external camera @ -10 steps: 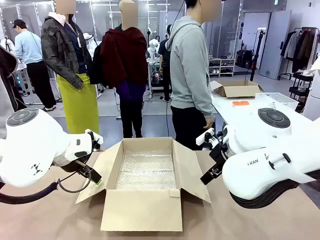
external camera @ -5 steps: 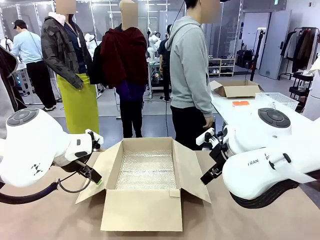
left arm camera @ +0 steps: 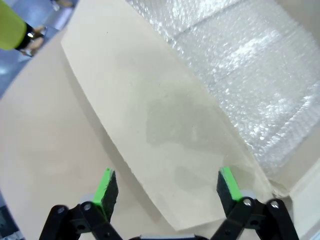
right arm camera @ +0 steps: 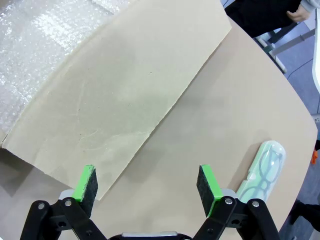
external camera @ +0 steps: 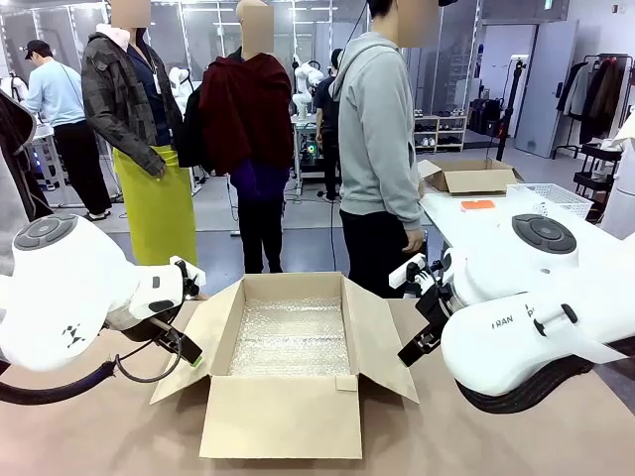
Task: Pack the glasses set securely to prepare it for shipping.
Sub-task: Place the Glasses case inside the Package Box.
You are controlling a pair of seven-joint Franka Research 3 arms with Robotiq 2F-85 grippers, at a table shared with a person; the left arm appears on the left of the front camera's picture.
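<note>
While the mint green glasses case [right arm camera: 263, 169] lies flat on the table [right arm camera: 225, 115], just beside one finger of the right gripper [right arm camera: 146, 184] and outside its wide-spread jaws, nothing is held. The case sits on the side of that gripper away from the nearest flap [right arm camera: 125, 100] of the open cardboard box [external camera: 288, 407], close to the table's rounded edge.

The step in hand appears to be the first pickup. Done well, it would mean sliding the right gripper sideways until the case sits squarely between the green pads, then closing across the narrow width near the middle of its length. The shell looks smooth and could slip or pivot from an end grip. A lift high enough to clear the raised flap should come before setting the case down on the bubble wrap [external camera: 288, 337] lining the box floor.

The left gripper [left arm camera: 167, 186], equally spread and empty, hovers over the opposite flap, and a person [external camera: 377, 149] stands at the far side of the table.

Seen from the right wrist, the case is a rounded oblong of pale translucent plastic. Darker curved lines show through its lid, probably frames.
</note>
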